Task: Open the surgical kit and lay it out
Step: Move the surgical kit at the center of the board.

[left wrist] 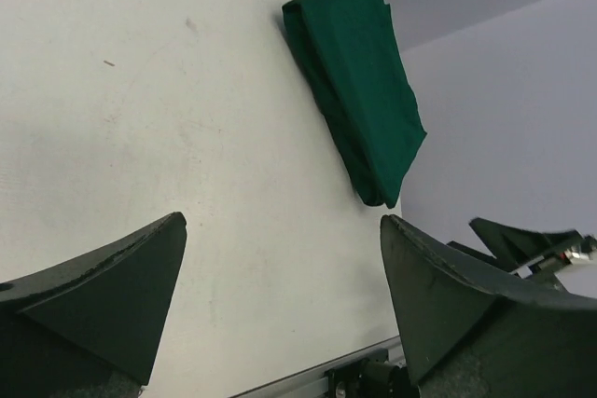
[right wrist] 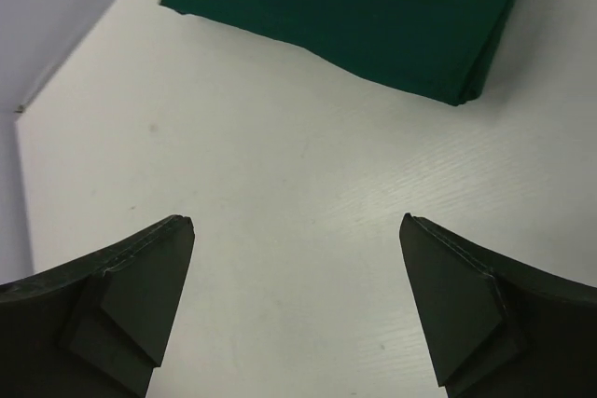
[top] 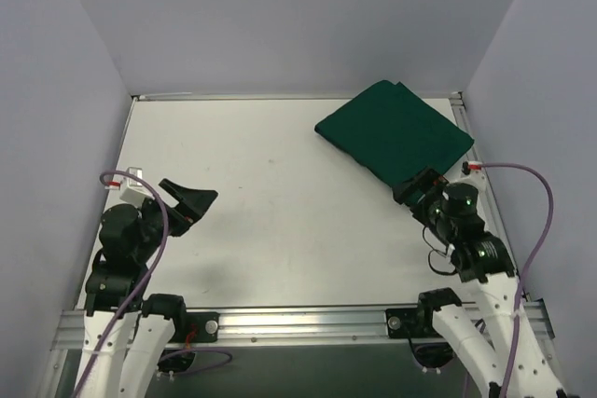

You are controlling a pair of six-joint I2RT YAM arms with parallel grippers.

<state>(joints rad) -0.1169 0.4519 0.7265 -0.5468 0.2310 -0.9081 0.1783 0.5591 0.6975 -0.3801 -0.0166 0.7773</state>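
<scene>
A folded dark green cloth wrap (right wrist: 354, 6) is lying flat across the far side of the white bench (right wrist: 280, 174), its layered edges showing at the right-hand corner. The right pincer (right wrist: 297, 226) is facing it from the near side, its two dark fingers (right wrist: 140, 295) standing wide apart with only bare bench between them. A pale wall (right wrist: 56, 6) is rising at upper left.

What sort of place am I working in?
Probably a lab robot test cell: white table boxed by plain walls, aluminium rail at its near edge, folded dark green cloth bundle on it.
</scene>
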